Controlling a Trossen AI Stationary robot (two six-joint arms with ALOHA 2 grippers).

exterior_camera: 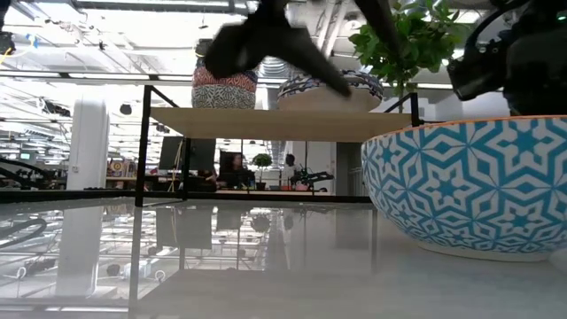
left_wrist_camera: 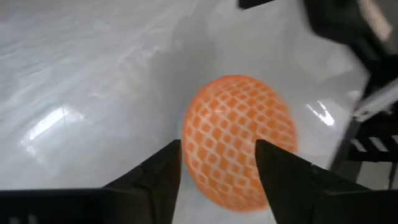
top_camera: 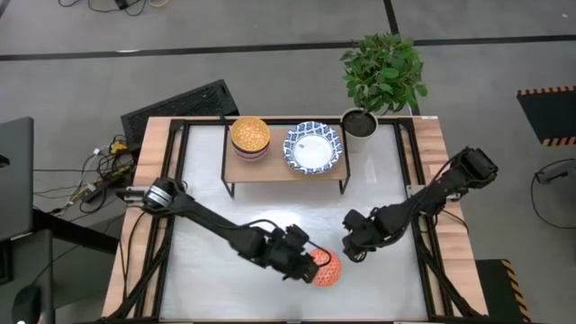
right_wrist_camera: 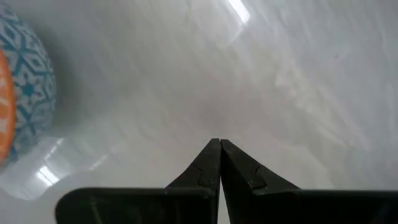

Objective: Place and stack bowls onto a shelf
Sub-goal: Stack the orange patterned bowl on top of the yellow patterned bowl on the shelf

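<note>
An orange-red bowl (top_camera: 328, 269), orange lattice inside and turquoise-and-white stars outside (exterior_camera: 461, 186), rests on its base on the table near the front. My left gripper (top_camera: 308, 258) is open over it. In the left wrist view (left_wrist_camera: 239, 143) one finger stands at the bowl's edge and the other in front of its inside. My right gripper (top_camera: 354, 249) is shut and empty, just to the bowl's right. On the shelf (top_camera: 283, 171) sit a stack of small bowls with a yellow-orange one on top (top_camera: 250, 135), and a wide blue-and-white bowl (top_camera: 314, 148). My left gripper's fingers (left_wrist_camera: 166, 171) stand about half open above the orange-red bowl's rim (left_wrist_camera: 189, 140), coming from above at a slant. They do not touch it. The bowl sits upright on the table.
A white plant pot (top_camera: 360, 123) with a leafy plant (top_camera: 384, 67) stands at the shelf's right end. Black frame rails (top_camera: 416, 171) run along the table's sides. Bare table lies between the shelf and the grippers (top_camera: 288, 211).
</note>
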